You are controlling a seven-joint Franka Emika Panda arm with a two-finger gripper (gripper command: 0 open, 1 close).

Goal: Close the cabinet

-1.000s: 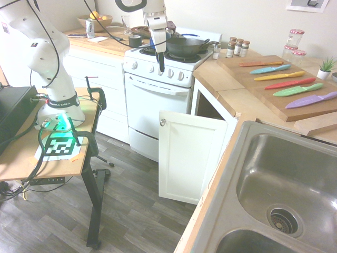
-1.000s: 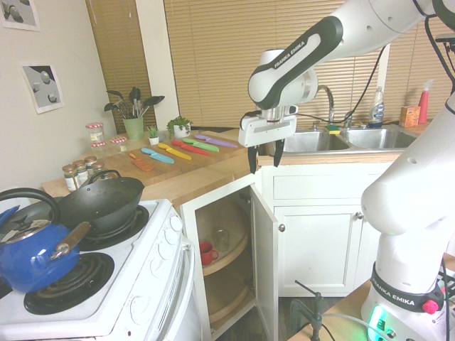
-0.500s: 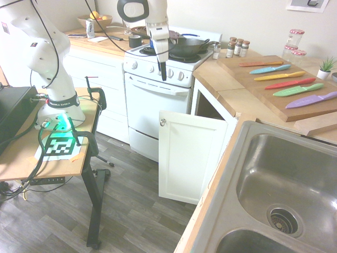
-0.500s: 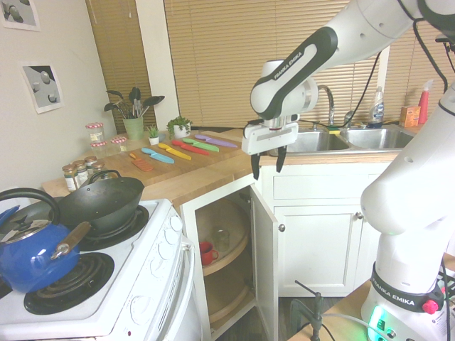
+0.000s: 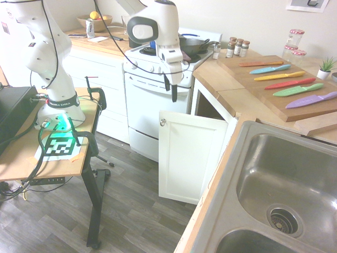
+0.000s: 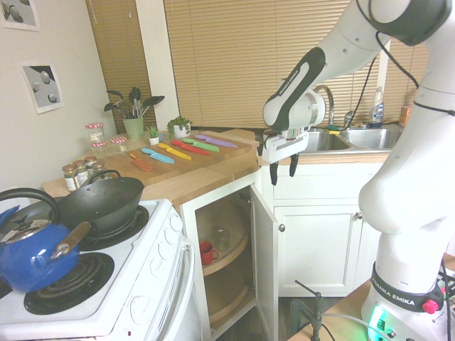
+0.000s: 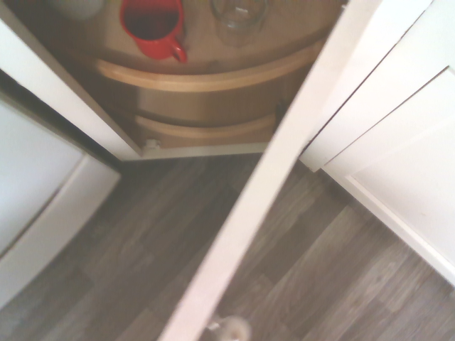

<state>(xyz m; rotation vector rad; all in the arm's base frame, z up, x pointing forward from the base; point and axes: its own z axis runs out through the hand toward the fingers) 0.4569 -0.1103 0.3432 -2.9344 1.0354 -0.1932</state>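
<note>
White corner cabinet (image 6: 194, 249) stands open beside white oven (image 5: 158, 116); tall white recessed-panel door (image 5: 192, 158) lies below our empty claw (image 6: 284, 170), fingers spread. We likely need lowering along its outer face.

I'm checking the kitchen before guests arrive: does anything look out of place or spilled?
Only the corner cabinet door stands out: it hangs open, exposing the red mug inside. I see no spills.

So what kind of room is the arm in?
Looks like a kitchen, maybe a mock-up or lab one: a stove with a blue kettle on it, a metal sink, and knives laid out on a wooden board.
</note>
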